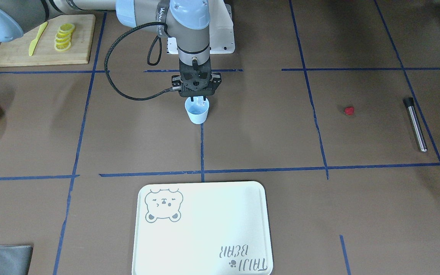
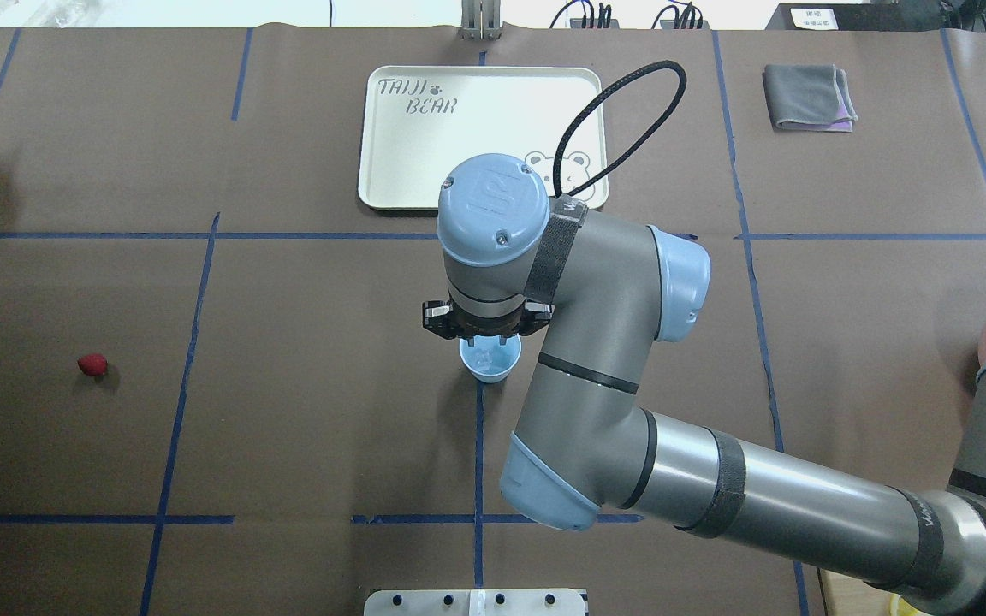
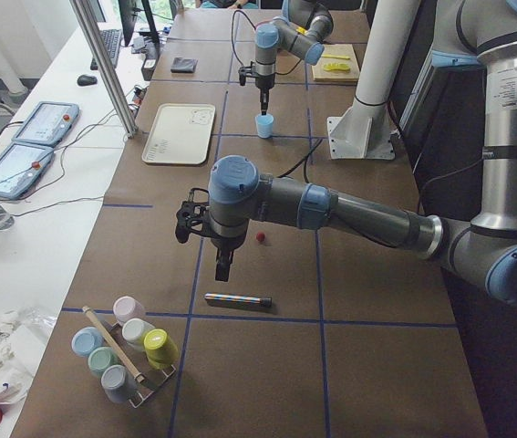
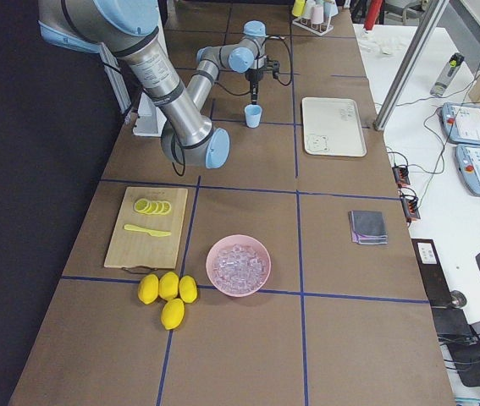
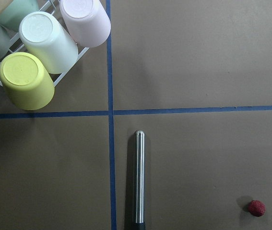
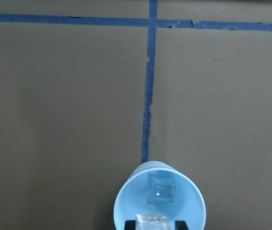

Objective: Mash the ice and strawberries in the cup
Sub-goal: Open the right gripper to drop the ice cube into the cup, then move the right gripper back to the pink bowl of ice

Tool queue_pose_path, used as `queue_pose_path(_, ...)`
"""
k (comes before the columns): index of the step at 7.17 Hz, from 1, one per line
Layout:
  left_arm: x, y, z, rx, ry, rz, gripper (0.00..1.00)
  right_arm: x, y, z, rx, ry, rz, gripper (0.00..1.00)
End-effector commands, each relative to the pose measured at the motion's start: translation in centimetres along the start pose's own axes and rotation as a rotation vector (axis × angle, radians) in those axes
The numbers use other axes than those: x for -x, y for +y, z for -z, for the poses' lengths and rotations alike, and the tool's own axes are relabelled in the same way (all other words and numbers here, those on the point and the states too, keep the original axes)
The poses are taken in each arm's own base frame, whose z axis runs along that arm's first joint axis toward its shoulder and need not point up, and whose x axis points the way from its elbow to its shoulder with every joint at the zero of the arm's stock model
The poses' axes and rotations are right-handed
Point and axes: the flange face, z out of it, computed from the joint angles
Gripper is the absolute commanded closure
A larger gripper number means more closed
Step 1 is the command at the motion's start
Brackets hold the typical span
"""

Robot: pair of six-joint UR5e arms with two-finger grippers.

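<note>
Now loading ice: releases an ice cube (image 6: 152, 221) from the opening right gripper (image 1: 197, 100) over the mid-worktop pale blue cup (image 1: 198, 116). Next probably calls for the strawberry (image 1: 349, 110). Cannot tell for left gripper (image 3: 222, 272).

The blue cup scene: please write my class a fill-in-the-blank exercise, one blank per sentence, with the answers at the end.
1. The cup stands directly below the robot's ____ end effector.
2. That end effector releases a clear cube of ____.
3. A second cube lies ____ the cup.
4. The strawberry lies on the ____, apart from the cup.
Answers: right; ice; inside; table.
</note>
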Motion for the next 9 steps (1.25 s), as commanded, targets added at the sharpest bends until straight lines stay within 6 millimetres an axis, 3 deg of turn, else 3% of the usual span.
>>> queue_pose_path(1,0.0,0.0,0.0,-0.001,0.000,-0.002,0.00,0.1,0.1,0.0,0.000,-0.001,0.000,0.10)
queue_pose_path(2,0.0,0.0,0.0,0.001,0.000,0.001,0.00,0.1,0.1,0.1,0.000,-0.002,0.002,0.02)
queue_pose_path(3,0.0,0.0,0.0,0.000,0.000,0.000,0.00,-0.4,-0.8,1.5,-0.022,-0.017,-0.006,0.01)
queue_pose_path(4,0.0,0.0,0.0,-0.002,0.000,-0.003,0.00,-3.7,-2.7,4.8,-0.074,-0.046,-0.036,0.01)
queue_pose_path(6,0.0,0.0,0.0,-0.002,0.000,-0.003,0.00,-13.6,-1.1,9.1,-0.130,-0.086,-0.051,0.01)
queue_pose_path(8,0.0,0.0,0.0,-0.003,-0.001,-0.004,0.00,-21.5,-1.7,10.9,-0.150,-0.061,-0.083,0.01)
queue_pose_path(9,0.0,-0.1,0.0,-0.005,0.000,-0.006,0.00,-25.4,-1.1,10.2,-0.127,-0.029,-0.096,0.01)
